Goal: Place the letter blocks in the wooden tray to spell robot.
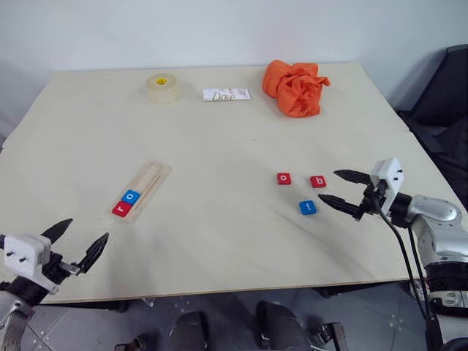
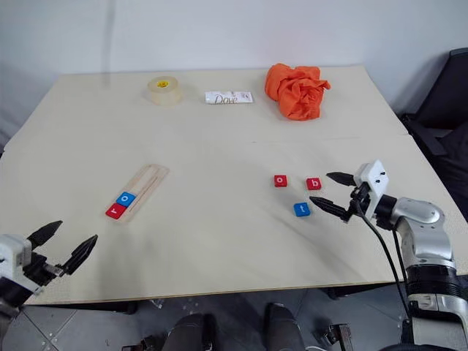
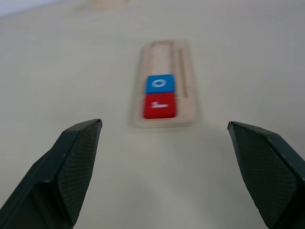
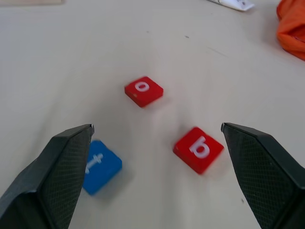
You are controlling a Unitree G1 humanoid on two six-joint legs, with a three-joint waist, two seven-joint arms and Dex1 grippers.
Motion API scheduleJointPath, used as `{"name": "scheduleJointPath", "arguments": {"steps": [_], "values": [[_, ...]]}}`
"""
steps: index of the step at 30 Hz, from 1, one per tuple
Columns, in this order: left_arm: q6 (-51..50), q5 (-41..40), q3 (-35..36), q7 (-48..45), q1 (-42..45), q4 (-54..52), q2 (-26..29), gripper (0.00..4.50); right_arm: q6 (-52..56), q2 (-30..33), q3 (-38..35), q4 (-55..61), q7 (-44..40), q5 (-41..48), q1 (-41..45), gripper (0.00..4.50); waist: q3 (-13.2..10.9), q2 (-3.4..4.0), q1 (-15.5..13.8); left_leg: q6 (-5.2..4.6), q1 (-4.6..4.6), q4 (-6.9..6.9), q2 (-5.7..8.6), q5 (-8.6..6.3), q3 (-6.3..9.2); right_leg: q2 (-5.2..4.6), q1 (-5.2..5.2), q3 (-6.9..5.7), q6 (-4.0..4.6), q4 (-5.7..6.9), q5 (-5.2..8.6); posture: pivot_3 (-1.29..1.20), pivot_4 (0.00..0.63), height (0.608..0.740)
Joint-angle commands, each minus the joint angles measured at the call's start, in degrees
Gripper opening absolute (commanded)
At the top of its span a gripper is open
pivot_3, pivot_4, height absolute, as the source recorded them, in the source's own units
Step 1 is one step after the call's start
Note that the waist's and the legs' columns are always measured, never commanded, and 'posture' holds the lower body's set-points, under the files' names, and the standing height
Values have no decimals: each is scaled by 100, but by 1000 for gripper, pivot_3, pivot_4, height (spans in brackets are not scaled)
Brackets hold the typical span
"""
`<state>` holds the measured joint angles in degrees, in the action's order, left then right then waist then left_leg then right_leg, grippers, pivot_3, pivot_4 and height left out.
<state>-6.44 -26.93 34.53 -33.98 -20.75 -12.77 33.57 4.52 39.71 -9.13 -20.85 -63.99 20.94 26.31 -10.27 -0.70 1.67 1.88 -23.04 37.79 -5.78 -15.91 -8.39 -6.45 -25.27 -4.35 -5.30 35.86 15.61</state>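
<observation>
The right gripper point(image 1: 346, 191) hovers wide open, empty, beside the red b block point(image 1: 318, 181); r and o sit in the wooden tray point(image 1: 150, 183). Light, rigid, thin tile: it probably needs pinching by opposite edges.

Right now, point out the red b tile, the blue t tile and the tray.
b tile point(image 4: 198, 149), right wrist view, on its top face.
t tile point(image 1: 308, 208), left eye view, tile centre.
tray point(image 1: 155, 176), left eye view, bare far half.

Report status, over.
Both grippers open, left gripper, right gripper. Wooden tray holds r, o. Red o, red b, blue t loose. Path clear.
</observation>
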Motion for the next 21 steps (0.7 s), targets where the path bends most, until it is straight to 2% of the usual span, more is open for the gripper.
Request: {"name": "scheduleJointPath", "arguments": {"steps": [1,7,10,21], "values": [[-309,61,-127,170,380,-148,192,4500,253,-86,-81,192,146,178,293,4475,0,0,-1,1,0,0,0,0,0,0,-1,0,0,1,0,0,150,740],[-887,223,-498,257,1261,323,521,4500,28,-122,9,159,145,12,252,4475,1,-1,-13,3,-3,0,1,0,-2,1,-3,0,2,1,1,0,150,740],[-1144,321,-733,302,1736,492,629,4500,126,-176,-22,165,348,-7,261,4475,-2,4,46,-4,-12,-30,45,33,122,-40,87,-120,-5,-19,-1,0,150,740],[-1861,675,-1340,392,2411,759,764,4500,242,-95,-132,545,354,147,-56,4475,-1,1,-11,23,-8,-23,11,38,103,-11,63,-114,12,-19,8,0,150,740]]}}
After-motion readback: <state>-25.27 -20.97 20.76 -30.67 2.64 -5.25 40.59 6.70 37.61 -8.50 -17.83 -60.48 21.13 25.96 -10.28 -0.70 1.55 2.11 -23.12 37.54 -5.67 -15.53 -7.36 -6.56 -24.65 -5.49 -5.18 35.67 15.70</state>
